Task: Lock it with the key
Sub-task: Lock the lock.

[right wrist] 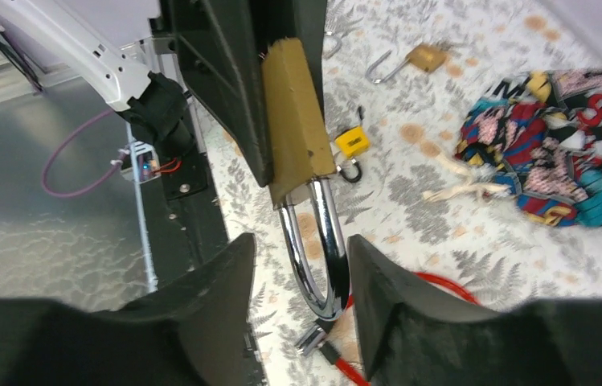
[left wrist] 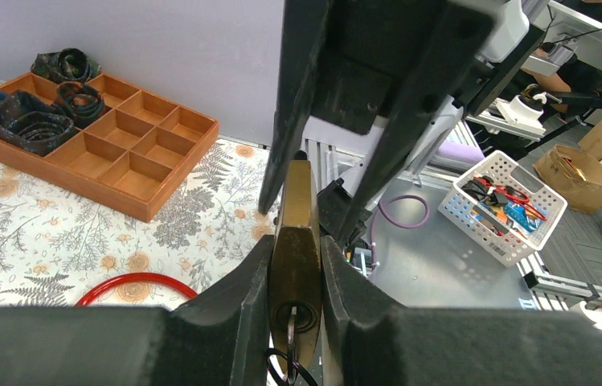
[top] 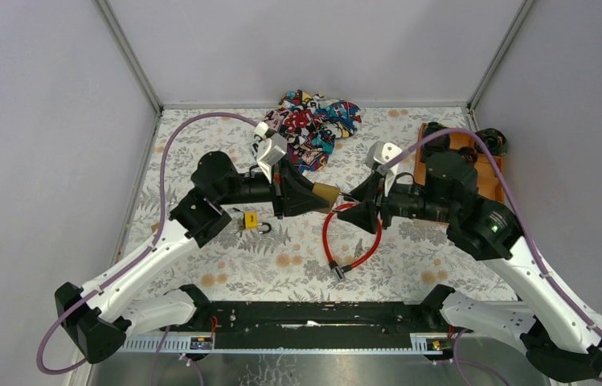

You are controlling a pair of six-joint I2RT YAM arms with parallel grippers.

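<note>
My left gripper (left wrist: 296,265) is shut on the body of a brass padlock (left wrist: 296,233) and holds it above the table. A key (left wrist: 291,326) with a black ring sits in the keyhole facing the left wrist camera. In the right wrist view the padlock (right wrist: 297,121) points its chrome shackle (right wrist: 317,257) down between the fingers of my right gripper (right wrist: 301,273). That gripper is open, with its right finger close beside the shackle and a gap on the left. From above, the two grippers (top: 313,195) (top: 351,203) meet at the padlock (top: 327,194) in mid-table.
A small yellow padlock (top: 251,219) lies below the left arm. A red cable lock (top: 354,241) loops under the grippers. A colourful cloth (top: 313,125) lies at the back. A wooden tray (top: 419,161) stands at the right, and another brass padlock (right wrist: 422,58) lies on the table.
</note>
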